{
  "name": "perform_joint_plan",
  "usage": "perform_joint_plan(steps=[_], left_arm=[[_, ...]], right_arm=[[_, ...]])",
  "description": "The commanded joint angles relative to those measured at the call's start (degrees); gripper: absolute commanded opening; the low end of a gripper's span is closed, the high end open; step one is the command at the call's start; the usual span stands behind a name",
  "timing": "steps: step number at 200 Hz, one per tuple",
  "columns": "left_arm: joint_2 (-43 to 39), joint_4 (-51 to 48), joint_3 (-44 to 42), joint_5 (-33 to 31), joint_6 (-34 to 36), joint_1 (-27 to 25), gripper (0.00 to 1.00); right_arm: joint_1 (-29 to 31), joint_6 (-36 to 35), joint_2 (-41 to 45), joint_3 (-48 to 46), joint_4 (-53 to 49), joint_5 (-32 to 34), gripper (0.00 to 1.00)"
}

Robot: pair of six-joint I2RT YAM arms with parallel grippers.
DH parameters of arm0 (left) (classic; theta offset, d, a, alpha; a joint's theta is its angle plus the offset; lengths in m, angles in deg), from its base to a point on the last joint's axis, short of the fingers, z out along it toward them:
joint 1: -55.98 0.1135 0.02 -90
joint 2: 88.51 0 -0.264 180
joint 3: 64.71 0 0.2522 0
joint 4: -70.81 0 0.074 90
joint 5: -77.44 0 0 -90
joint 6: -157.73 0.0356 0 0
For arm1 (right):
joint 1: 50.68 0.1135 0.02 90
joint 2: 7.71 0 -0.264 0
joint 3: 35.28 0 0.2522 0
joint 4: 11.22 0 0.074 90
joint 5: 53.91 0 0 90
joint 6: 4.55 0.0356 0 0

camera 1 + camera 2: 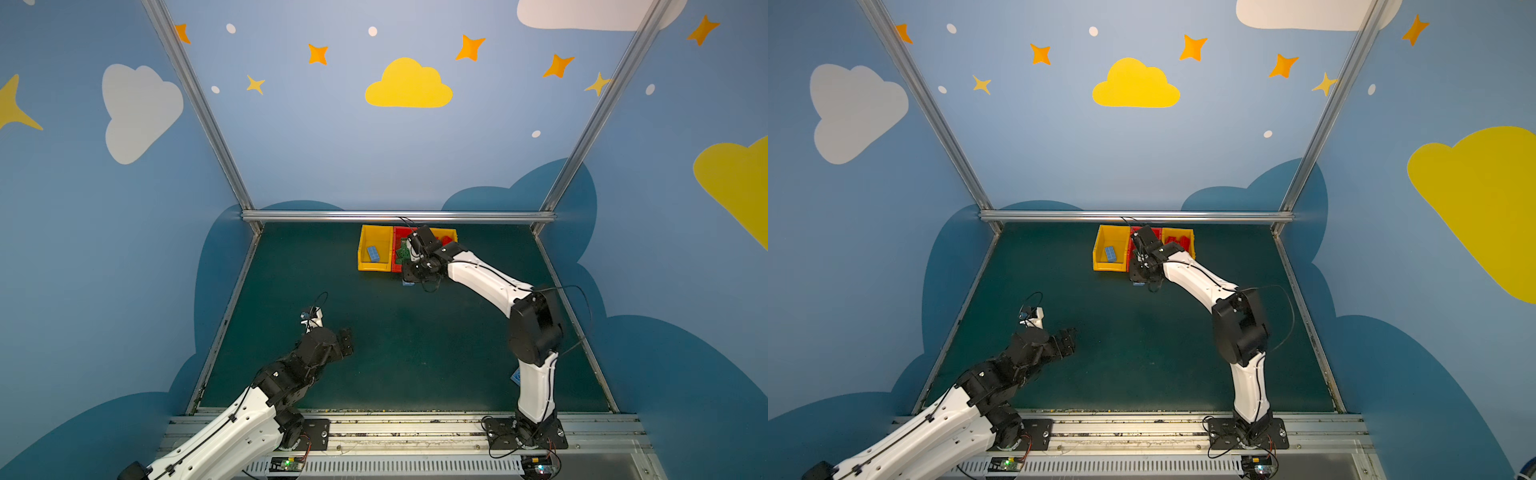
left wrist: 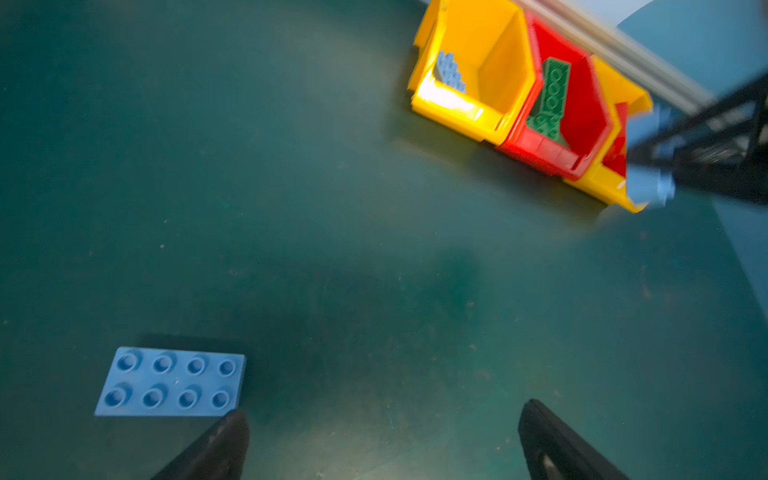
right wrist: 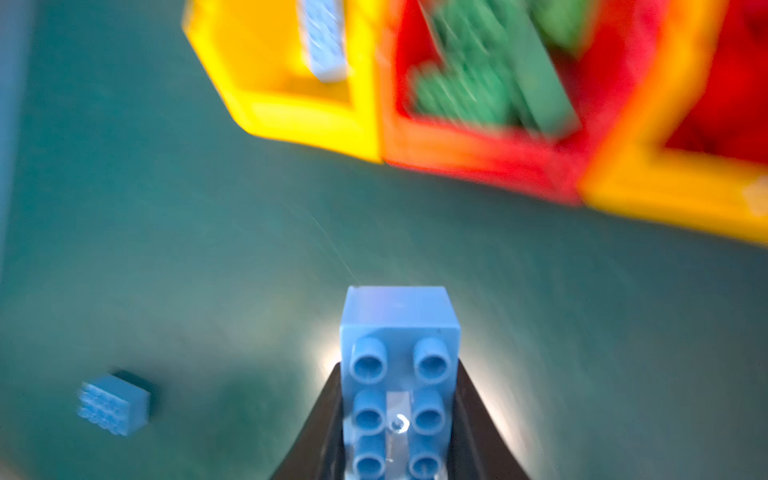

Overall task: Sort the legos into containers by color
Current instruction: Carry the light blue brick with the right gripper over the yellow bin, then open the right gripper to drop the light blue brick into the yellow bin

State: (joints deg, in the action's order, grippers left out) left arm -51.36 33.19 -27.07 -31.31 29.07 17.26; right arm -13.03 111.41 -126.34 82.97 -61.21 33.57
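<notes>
Three containers stand side by side at the back of the mat. The left yellow bin (image 1: 374, 268) holds one light blue lego (image 1: 372, 253). The red bin (image 1: 398, 241) in the middle holds green legos (image 2: 552, 95). The right yellow bin (image 1: 451, 233) holds red legos (image 1: 1177, 241). My right gripper (image 3: 399, 415) is shut on a light blue lego (image 3: 399, 316), just in front of the red bin. My left gripper (image 2: 384, 419) is open low over the mat at the front left. Another light blue lego (image 2: 172, 382) lies flat beside one of its fingers (image 2: 232, 428).
The dark green mat (image 1: 415, 353) is walled by aluminium rails, one running along the back (image 1: 395, 216) right behind the bins. The right arm (image 1: 490, 282) stretches from the front right toward the bins.
</notes>
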Motion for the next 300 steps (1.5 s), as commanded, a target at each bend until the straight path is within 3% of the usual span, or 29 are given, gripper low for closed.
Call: perform_joint_plan(steps=[1,20,70,140,253,270,287,300], left_arm=[[0.4,-3.4,1.9,-2.0,-1.4,0.4,1.00],[1.1,-4.2,2.7,-3.0,-1.8,0.7,1.00],[4.8,-5.4,5.4,-3.3,-1.9,1.3,1.00],[6.6,-6.7,7.3,-3.4,-2.3,1.6,1.00],[5.2,-9.3,8.8,-3.7,-2.0,1.6,1.00],[4.1,-9.9,8.8,-3.9,-2.2,1.6,1.00],[3.1,-10.9,9.0,-4.2,-2.3,1.6,1.00],[2.1,-11.7,9.2,-4.6,-2.8,1.6,1.00]], right_arm=[[-1.4,-4.8,-6.9,10.5,-1.1,-5.7,0.24],[-2.4,-6.2,-14.3,21.0,0.1,-11.2,0.25],[-4.0,-7.2,-26.5,38.2,3.7,-13.2,0.26],[-5.7,-4.7,-31.2,43.7,8.3,-16.7,0.27],[-5.5,-3.6,-35.9,49.7,9.0,-16.6,0.36],[-5.6,-3.5,-35.9,49.8,9.3,-15.9,0.49],[-5.7,-3.5,-35.8,49.8,9.7,-15.9,0.85],[-5.7,-3.5,-35.2,49.8,9.6,-15.9,0.88]])
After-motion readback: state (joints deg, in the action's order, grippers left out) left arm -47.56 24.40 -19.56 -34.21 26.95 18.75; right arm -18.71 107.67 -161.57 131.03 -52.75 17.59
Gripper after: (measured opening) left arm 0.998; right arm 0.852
